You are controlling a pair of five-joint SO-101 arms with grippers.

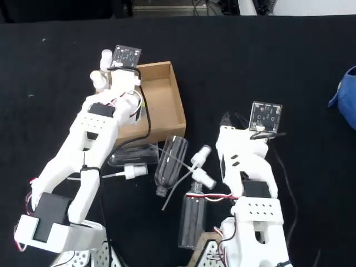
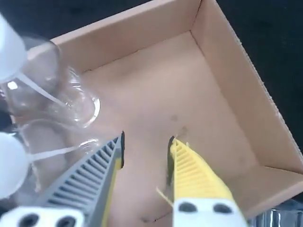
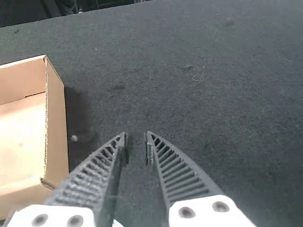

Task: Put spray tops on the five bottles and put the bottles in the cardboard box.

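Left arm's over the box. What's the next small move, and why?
Probably raise the left gripper out of the brown cardboard box: it is open and empty, two clear plastic bottles with white spray tops sit inside, and uncapped clear bottles and loose white spray tops lie on the black table.

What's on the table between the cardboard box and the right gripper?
Nothing but bare black table, apart from a tiny pale speck by the cardboard box. The right wrist view shows that stretch up to the right gripper.

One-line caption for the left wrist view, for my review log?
Open left claw over the cardboard box, with two clear bottles wearing spray tops already inside along one wall.
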